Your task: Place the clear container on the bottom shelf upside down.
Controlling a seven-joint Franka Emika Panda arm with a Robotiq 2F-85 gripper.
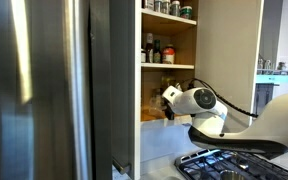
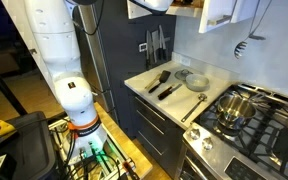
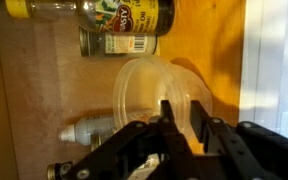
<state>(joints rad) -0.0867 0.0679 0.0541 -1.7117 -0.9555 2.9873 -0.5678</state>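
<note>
In the wrist view the clear container (image 3: 147, 84) is tilted over the orange wooden bottom shelf (image 3: 219, 60), its round mouth turned toward the gripper. My gripper (image 3: 183, 108) has its two black fingers close together on the container's wall, one inside and one outside the rim. In an exterior view the gripper (image 1: 168, 101) reaches into the open cabinet at the level of the bottom shelf (image 1: 154, 118). In an exterior view (image 2: 172, 5) only the wrist shows at the top edge; the container is hidden there.
Jars and a can (image 3: 119, 42) stand at the back of the shelf, and a white bottle (image 3: 88, 130) stands beside the container. Bottles (image 1: 154, 50) fill the upper shelves. Below are a gas stove (image 2: 246, 112), a counter with utensils (image 2: 170, 82) and a steel fridge (image 1: 44, 90).
</note>
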